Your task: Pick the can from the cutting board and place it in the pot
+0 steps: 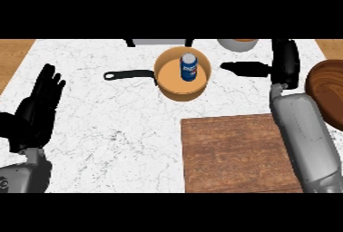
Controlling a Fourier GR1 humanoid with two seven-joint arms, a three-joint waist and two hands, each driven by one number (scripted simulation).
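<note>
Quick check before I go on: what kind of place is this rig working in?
Most likely a kitchen counter: a white marble-look top carrying a wooden cutting board, a pot with a can standing in it, and a wooden bowl at the right edge.

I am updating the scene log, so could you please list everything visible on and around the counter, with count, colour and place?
Pot: one, tan with a black handle, upper middle of the counter.
Can: one, blue and white, upright inside the pot.
Cutting board: one, brown wood, lower right, nothing on it.
Bowl: one, dark brown wood, right edge.
Counter: one, white marble.
Left hand: one, black, open, resting at left.
Right hand: one, black, open, right of the pot.
</note>
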